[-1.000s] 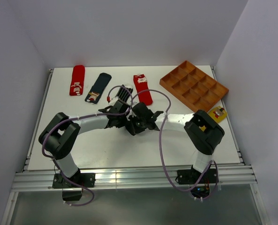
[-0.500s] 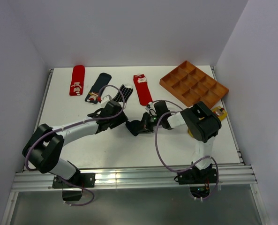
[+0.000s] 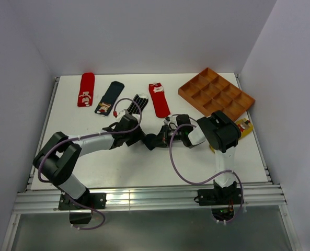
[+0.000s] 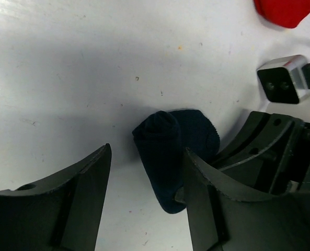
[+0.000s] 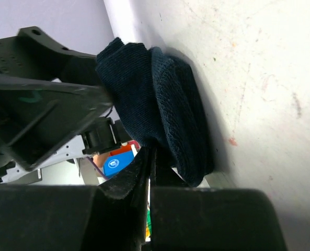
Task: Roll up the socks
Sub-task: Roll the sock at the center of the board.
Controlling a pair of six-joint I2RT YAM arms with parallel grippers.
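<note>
1. Since a second ago, we are seeing the left tool (image 4: pixel 146 157) standing spread where its fingers were nearly together. The right arm's elbow is now sitting further in from the counter's (image 3: pixel 118 170) right edge.
2. We are finding the navy sock (image 4: pixel 170 146) near the middle of the counter, bunched into a short, thick roll and lying on the surface.
3. The roll is lying between the left tool's spread fingers (image 4: pixel 76 198). It is touching the finger on the right of the left wrist view and staying clear of the other.
4. The right tool (image 5: pixel 150 154) is keeping its fingers (image 5: pixel 118 193) pressed together. In the right wrist view a fold of the navy sock is running into the seam at their tips, so we are reading it as pinching the sock's edge.
5. Both tools are meeting at the roll from opposite sides, the left arm reaching in from the left and the right arm from the right.
6. Along the back edge four socks are lying flat, from left to right: the first red sock (image 3: pixel 85 89), the patched navy sock (image 3: pixel 108 98), the striped sock (image 3: pixel 139 103) and the second red sock (image 3: pixel 159 99).
7. The wooden tray (image 3: pixel 216 94) is sitting in the back right corner, well apart from the roll.
</note>
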